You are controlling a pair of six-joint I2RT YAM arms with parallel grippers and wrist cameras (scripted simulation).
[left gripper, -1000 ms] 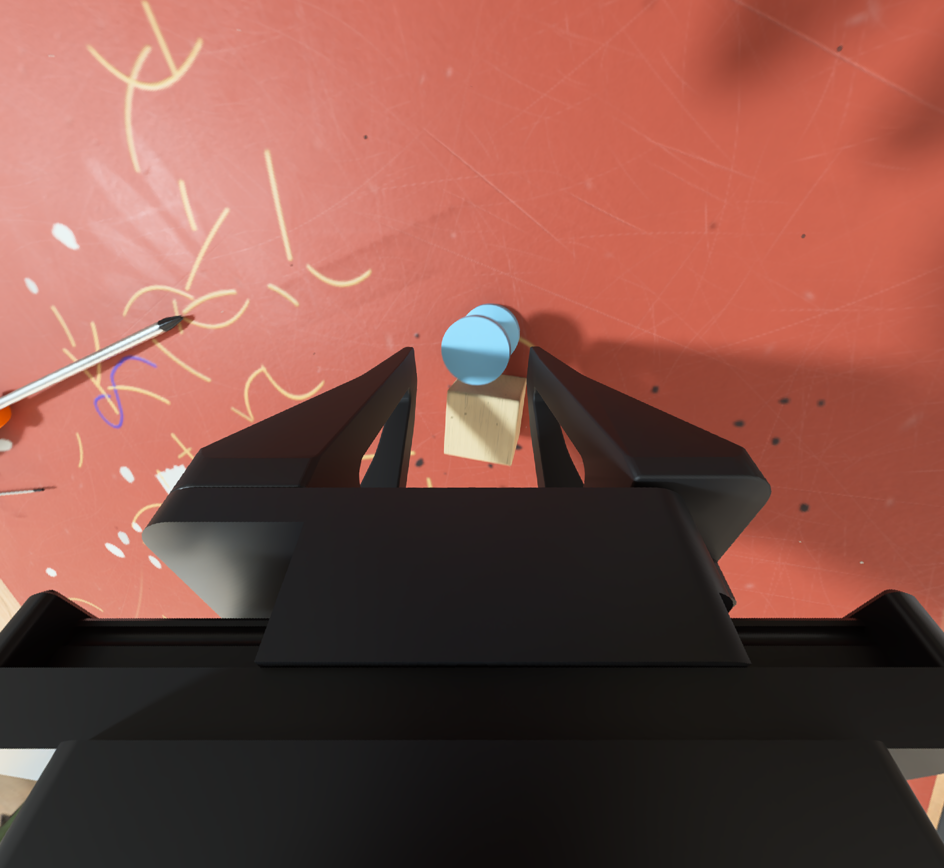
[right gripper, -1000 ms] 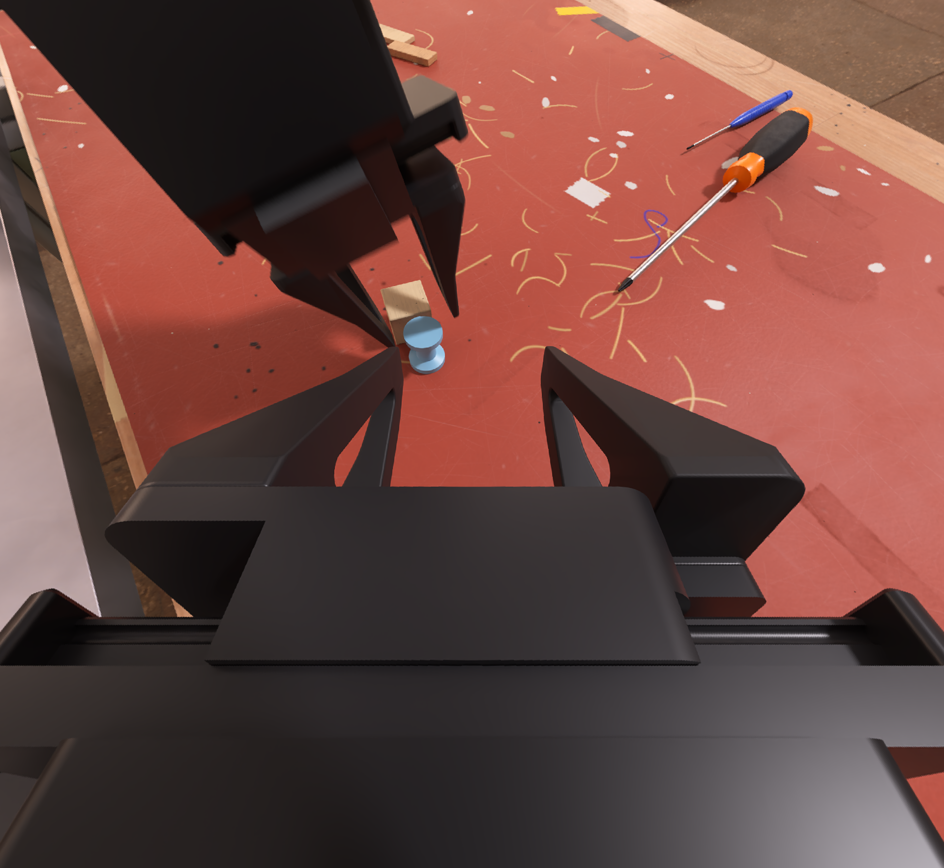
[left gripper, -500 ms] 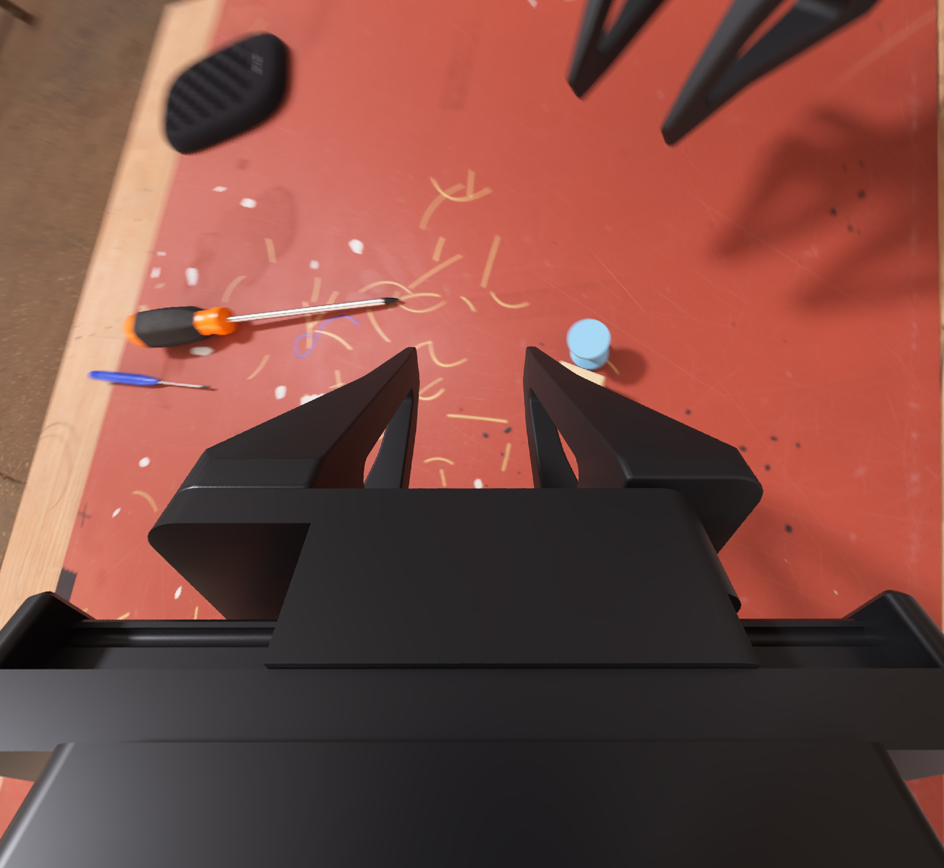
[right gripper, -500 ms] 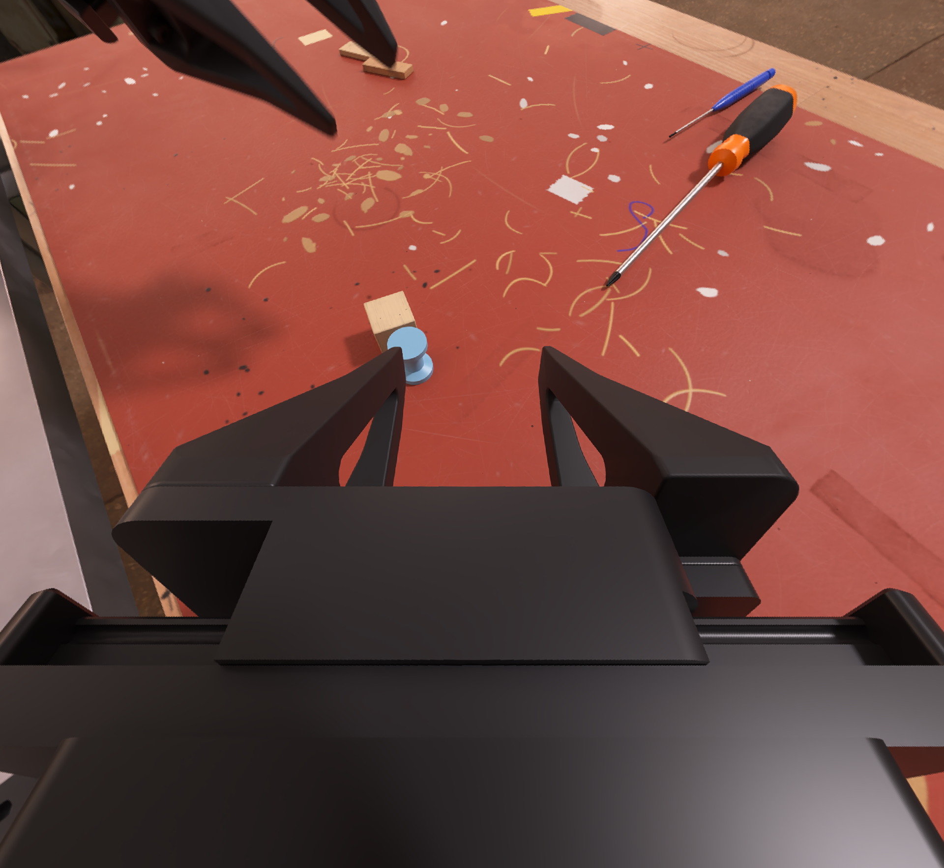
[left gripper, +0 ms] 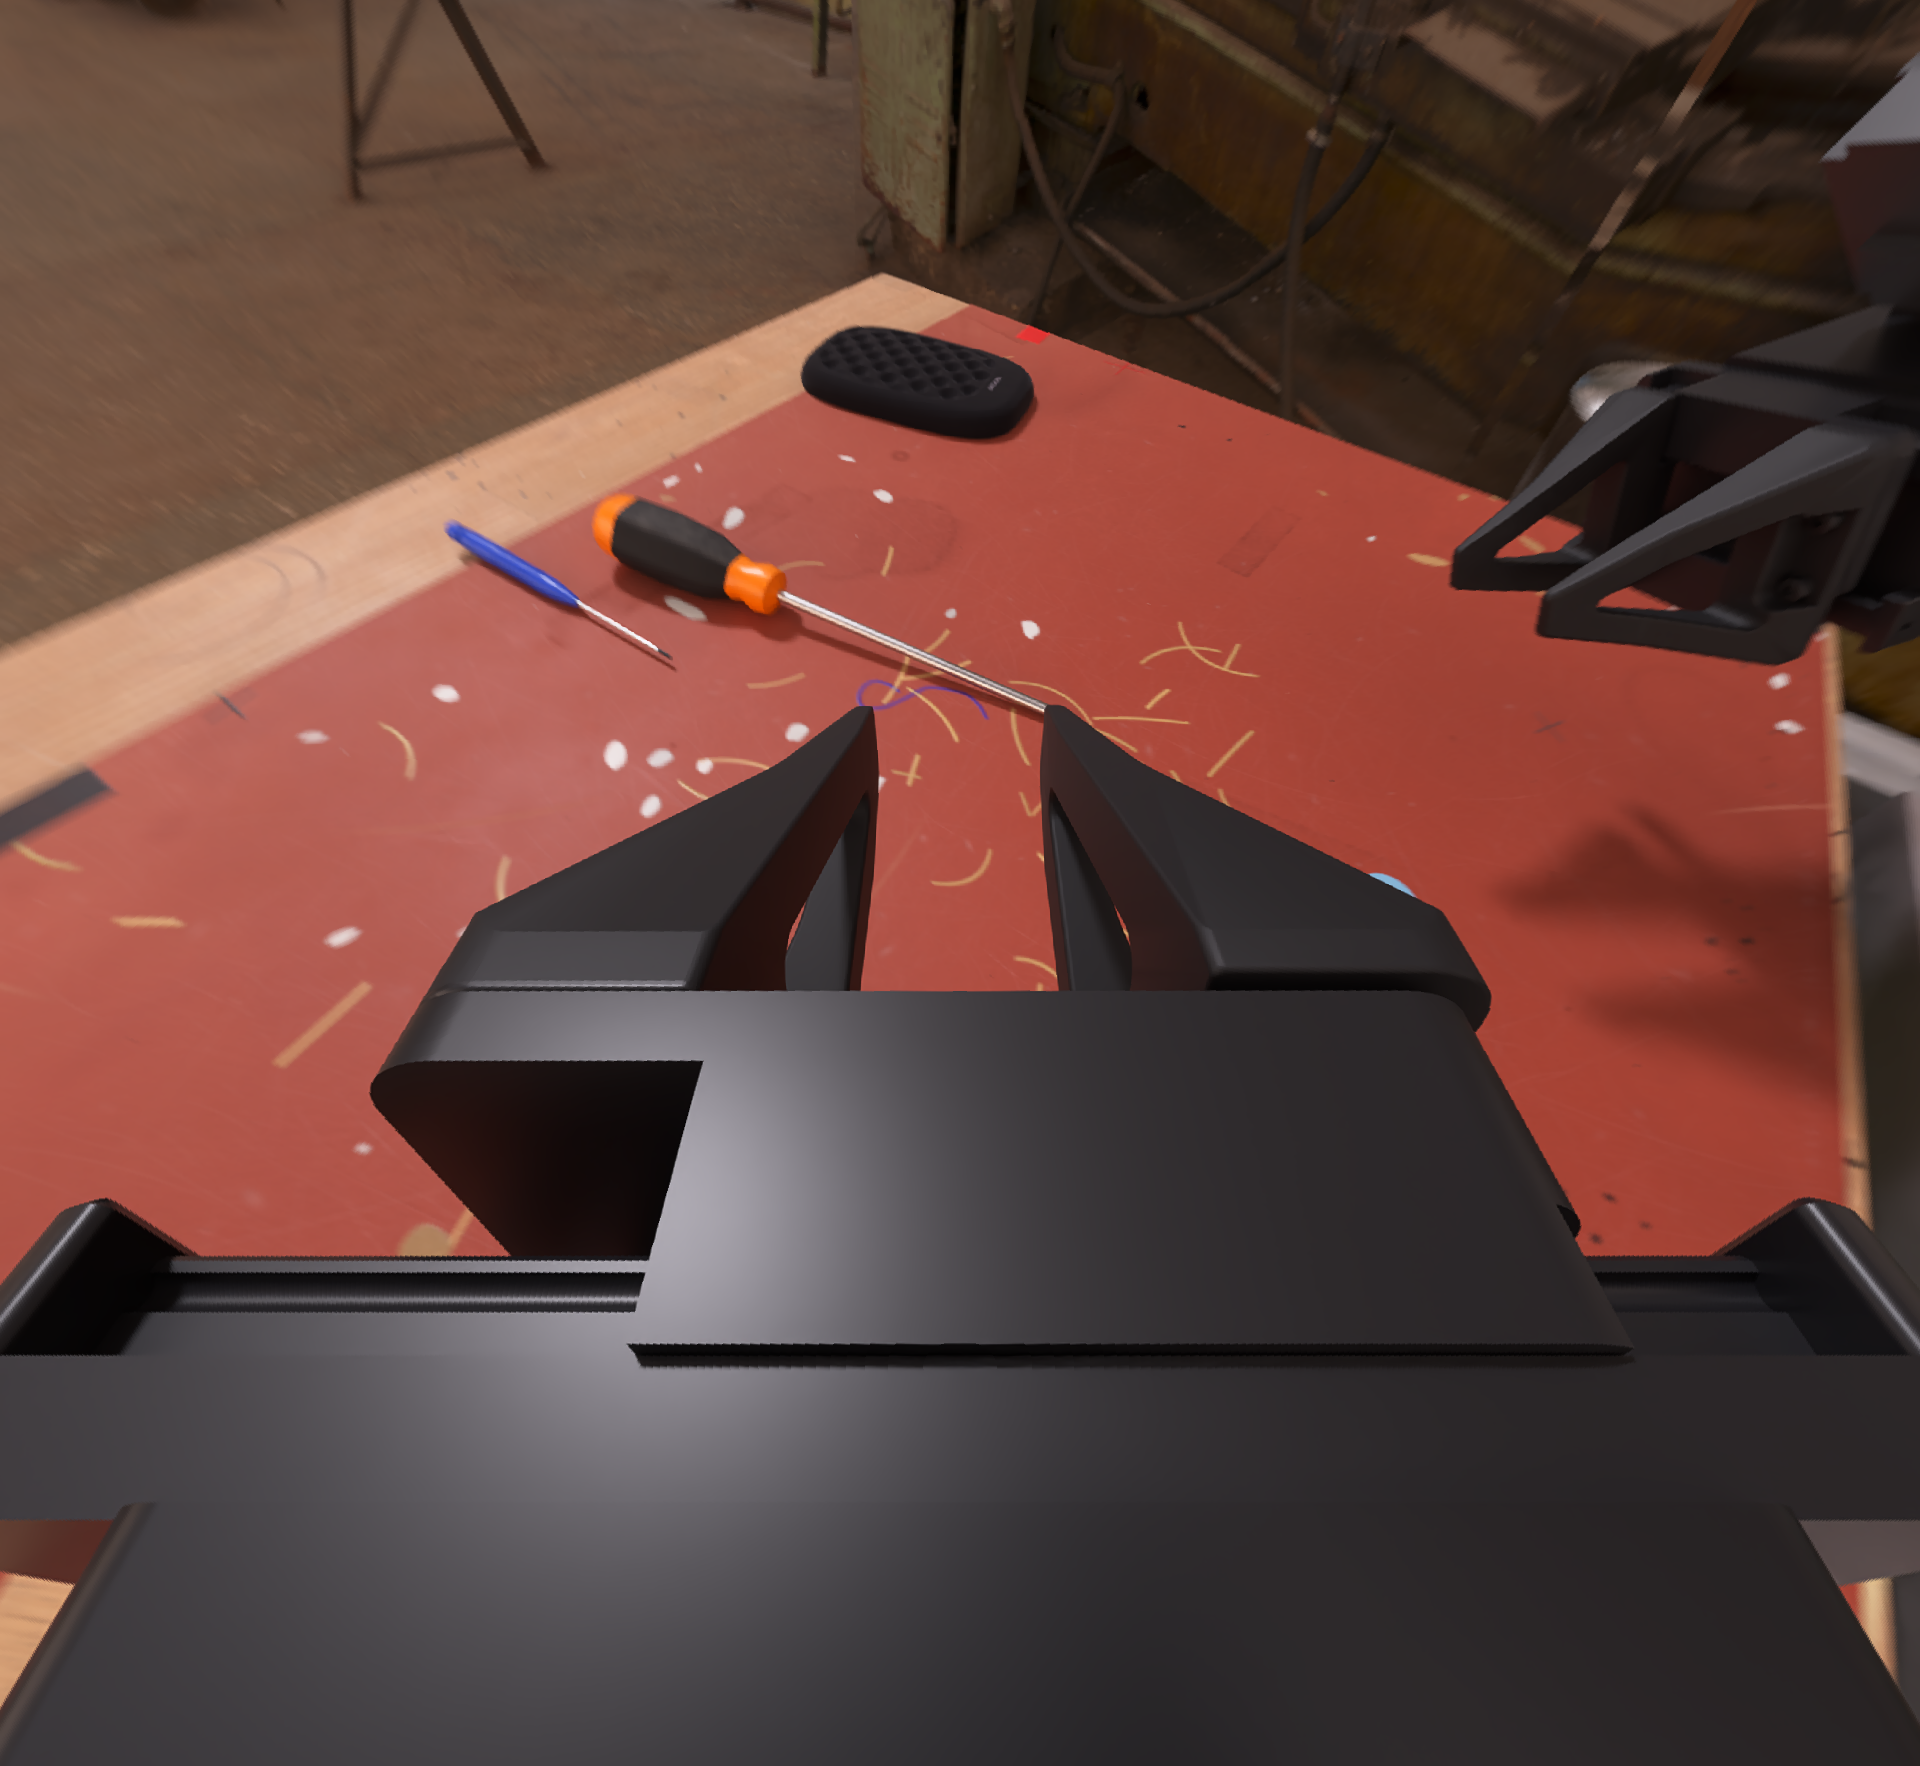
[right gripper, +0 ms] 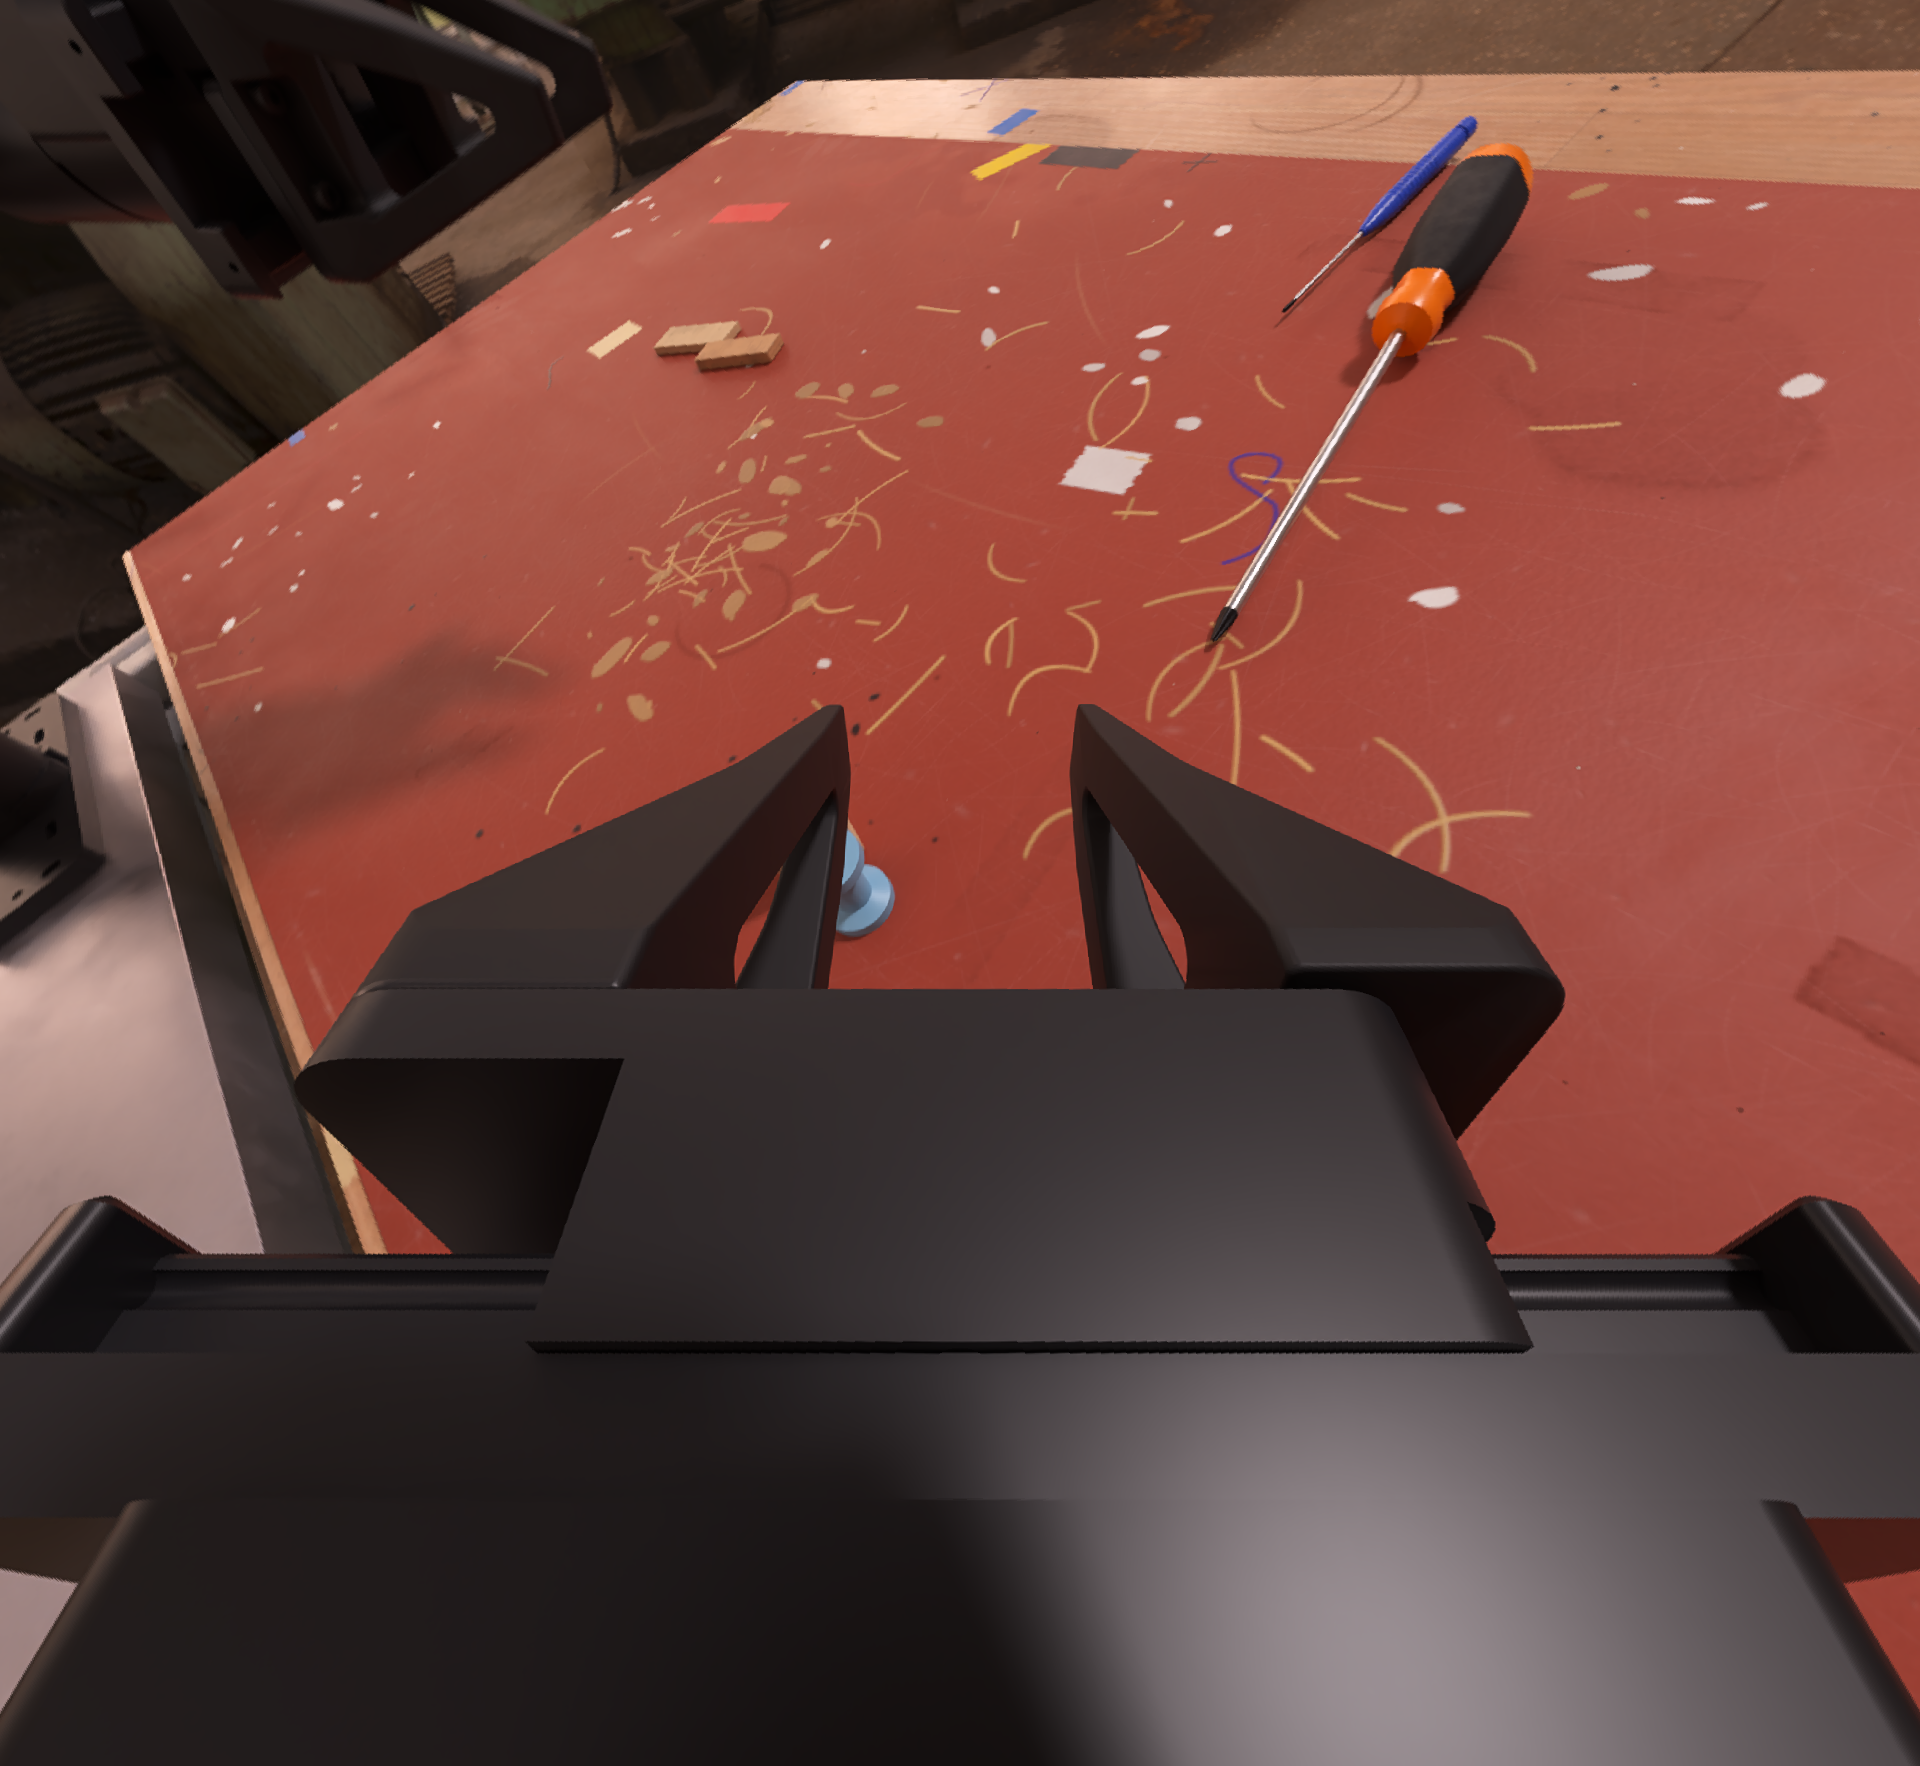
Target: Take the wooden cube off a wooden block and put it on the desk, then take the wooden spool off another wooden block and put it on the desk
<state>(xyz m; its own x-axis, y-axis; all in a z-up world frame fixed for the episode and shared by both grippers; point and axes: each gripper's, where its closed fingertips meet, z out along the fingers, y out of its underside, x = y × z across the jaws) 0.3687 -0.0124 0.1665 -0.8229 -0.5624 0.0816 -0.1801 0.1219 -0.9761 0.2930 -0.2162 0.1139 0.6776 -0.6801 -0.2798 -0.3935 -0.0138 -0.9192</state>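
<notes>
At lower centre of the right wrist view, the pale blue spool [right gripper: 864, 893] stands on the red desk [right gripper: 1558, 781] beside the empty, spread right gripper [right gripper: 958, 729]; the left gripper [left gripper: 956, 729] is likewise parted and empty.

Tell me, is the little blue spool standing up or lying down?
Standing up. In the right wrist view the blue spool stands on its end on the red desk, partly hidden behind one finger of the right gripper.
</notes>
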